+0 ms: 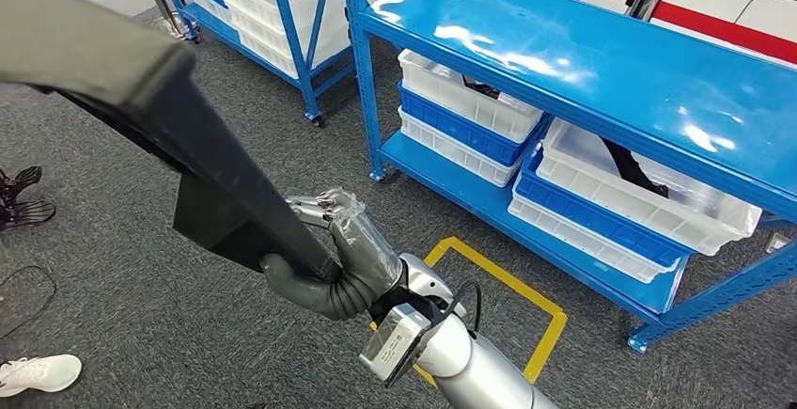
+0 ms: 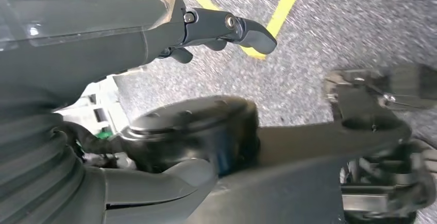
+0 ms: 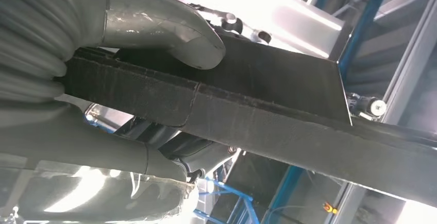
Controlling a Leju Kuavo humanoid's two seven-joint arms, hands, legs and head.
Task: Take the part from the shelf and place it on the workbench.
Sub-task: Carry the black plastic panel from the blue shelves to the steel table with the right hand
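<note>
My right hand [image 1: 343, 263] gripped the long black felt-covered part [image 1: 169, 136], thumb [image 3: 170, 28] pressed on its fuzzy face, held over grey carpet beside the glossy blue shelf [image 1: 601, 70]. Left hand [image 2: 221, 28]: fingers apart, holding nothing.

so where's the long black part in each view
Head view: black part runs from the upper left down to the right hand, which grips it.
Left wrist view: not identifiable.
Right wrist view: it crosses the frame, the thumb pressing on it.
Shared landmark: blue shelf.

Right hand [image 1: 343, 259] raised, fingers and thumb [image 3: 170, 26] clamped round long black part [image 1: 188, 136]; left hand [image 2: 227, 28] empty, fingers apart.
</note>
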